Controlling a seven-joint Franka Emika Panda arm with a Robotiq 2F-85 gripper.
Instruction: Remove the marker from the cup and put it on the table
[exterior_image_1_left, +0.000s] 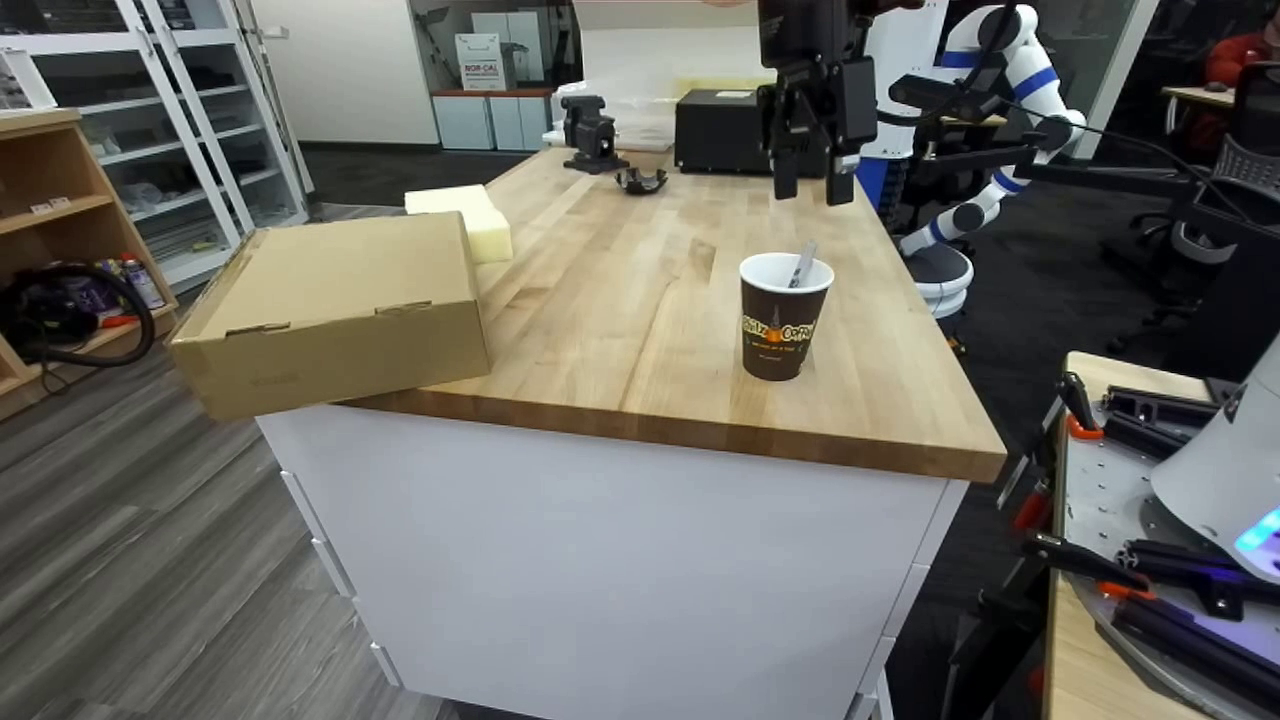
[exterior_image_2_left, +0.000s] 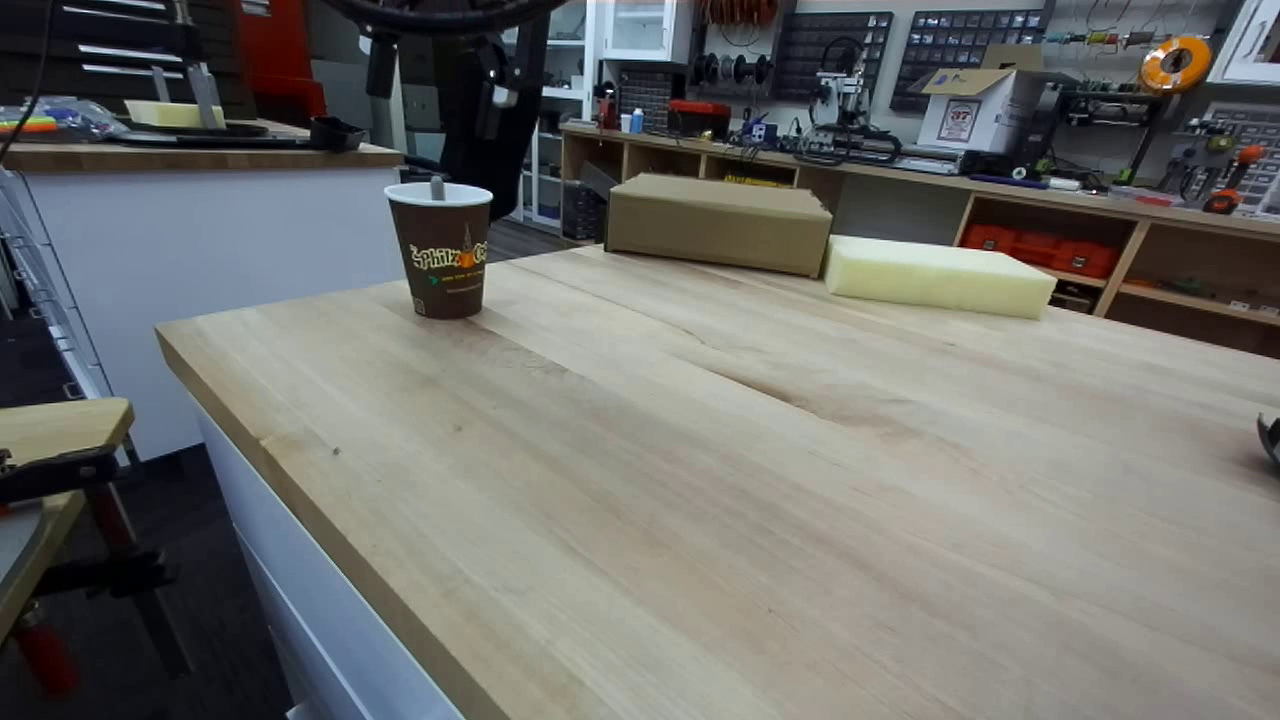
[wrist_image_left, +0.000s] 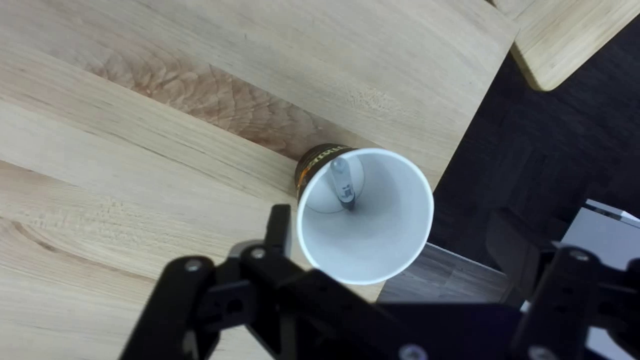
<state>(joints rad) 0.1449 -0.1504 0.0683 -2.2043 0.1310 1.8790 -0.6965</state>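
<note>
The gripper (exterior_image_1_left: 812, 188) is hanging above the cup (exterior_image_1_left: 783, 318) with nothing grasped: its fingers (wrist_image_left: 278, 227) are standing wide apart, the cup's mouth being framed between them in the wrist view. And the marker (wrist_image_left: 344, 182) is being housed in that cup, leaning, its pale end poking just above the rim in both exterior views, its dark end apparently lower down inside.

A line-up is probably what is being called for here: the marker is being seen closer to one finger than to the other, so a sideways correction looks to be needed before any descent. With so wide a spread, the whole cup could end up being pinched; only the protruding end should be getting squeezed, with the paper rim being spared a knock. A slow, straight lift would then be favoured, lest the cup be dragged along.

Now the edges: the cup is standing close to a corner of the table (exterior_image_1_left: 600, 300), the drop-off lying near it, so any shove outward is best avoided. Room for laying down is being offered inward, where wood is stretching between the cup and the cardboard box (exterior_image_1_left: 340, 290); that box is overhanging the table's edge.
</note>
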